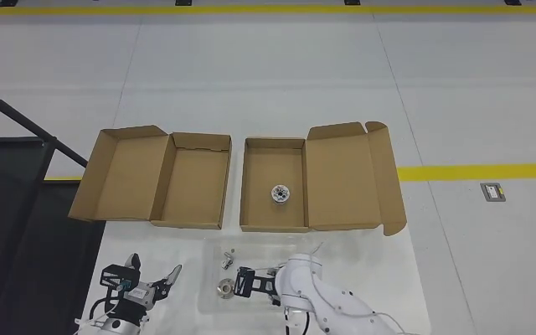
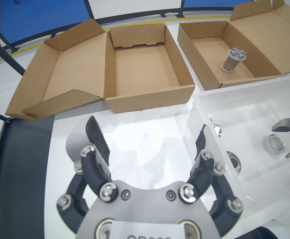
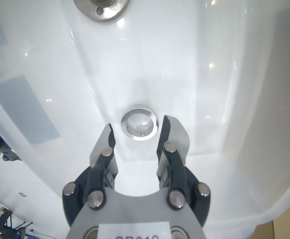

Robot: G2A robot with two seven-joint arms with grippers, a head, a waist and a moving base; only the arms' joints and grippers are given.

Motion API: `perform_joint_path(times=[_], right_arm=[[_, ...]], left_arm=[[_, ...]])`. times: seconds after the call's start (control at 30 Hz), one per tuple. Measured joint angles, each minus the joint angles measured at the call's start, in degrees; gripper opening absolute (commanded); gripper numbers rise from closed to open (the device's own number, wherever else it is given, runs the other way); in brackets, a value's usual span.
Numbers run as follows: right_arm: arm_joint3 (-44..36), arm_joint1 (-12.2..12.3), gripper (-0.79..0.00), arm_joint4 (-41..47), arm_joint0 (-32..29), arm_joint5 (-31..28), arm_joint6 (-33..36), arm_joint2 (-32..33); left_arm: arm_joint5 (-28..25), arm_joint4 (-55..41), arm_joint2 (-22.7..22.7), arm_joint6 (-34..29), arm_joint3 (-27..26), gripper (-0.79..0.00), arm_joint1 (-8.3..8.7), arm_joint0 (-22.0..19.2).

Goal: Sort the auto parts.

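Two cardboard boxes sit side by side mid-frame in the top view, flaps open. The left box (image 1: 197, 180) is next to the right box (image 1: 274, 184), which has one splined metal part (image 1: 279, 194) standing upright in it. Just below them, at lower centre, there's a clear plastic bin (image 1: 268, 251) on the white bench (image 1: 167, 243). In the bin are a metal ring (image 3: 139, 122) and a flanged part (image 3: 102, 11). The right jaws are down inside the bin, open a bit wider than the ring, one tip on either side of it, not gripping anything. The left jaws are at the lower left, over bare bench just beside the bin, spread wide and holding nothing.
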Motion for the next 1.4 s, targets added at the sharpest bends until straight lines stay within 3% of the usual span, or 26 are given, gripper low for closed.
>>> perform_joint_path(times=[0.17,0.63,1.4], right_arm=[[1.2,-0.7,-0.326,-0.1,0.8,0.8,1.7,-1.3],[4.3,-3.0,-0.400,-2.2,3.2,4.4,4.1,-4.6],[9.6,-5.6,-0.437,-3.4,5.0,6.8,3.0,-5.2]], left_arm=[[0.0,0.0,0.0,0.0,0.0,0.000,0.00,0.0],[0.0,0.0,0.0,0.0,0.0,0.000,0.00,0.0],[0.0,0.0,0.0,0.0,0.0,0.000,0.00,0.0]])
